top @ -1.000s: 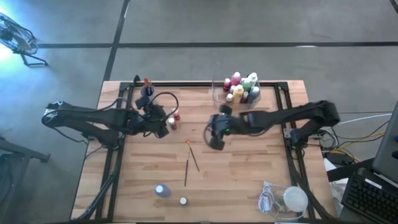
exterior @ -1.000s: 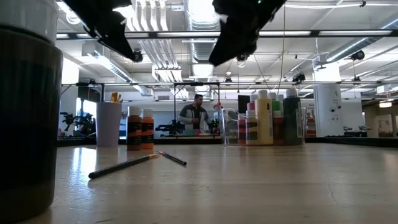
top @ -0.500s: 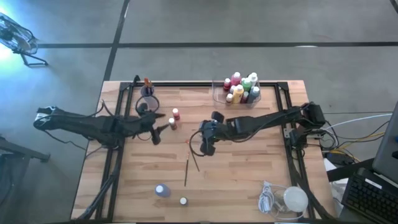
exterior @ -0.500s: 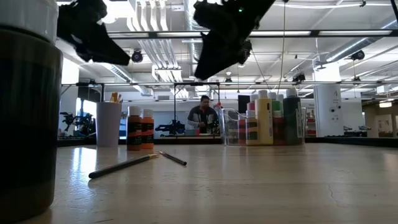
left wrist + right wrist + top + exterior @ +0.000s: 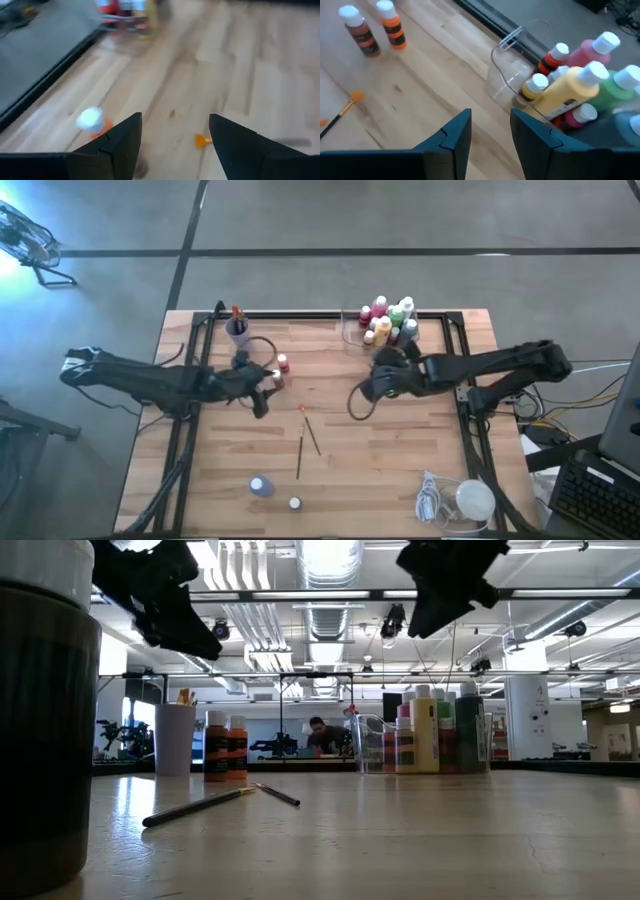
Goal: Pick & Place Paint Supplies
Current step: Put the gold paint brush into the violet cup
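The two brushes (image 5: 305, 442) are seen lying on bare table (image 5: 400, 450), well away from the tray (image 5: 352, 328) that already holds a cluster of bottles (image 5: 390, 322). They are crossed in a narrow V, their long axes running roughly toward and away from the tray, with an orange tip at the end nearer it. The left tool (image 5: 262, 387) is held above the table on the far side of the brushes from the tray; its fingers (image 5: 120, 145) are spread and nothing is gripped. Two small orange-red bottles (image 5: 281, 370) stand just beside it, nearer than the brushes. The right tool (image 5: 366, 392) is held between the tray and the brushes, its fingers (image 5: 451, 135) parted by a narrow gap and empty. Of the two, the left tool is judged nearer the brushes' orange-tipped end, and is also better placed for the two loose bottles. A grasp across a brush would require the fingers to be turned square to its long axis.
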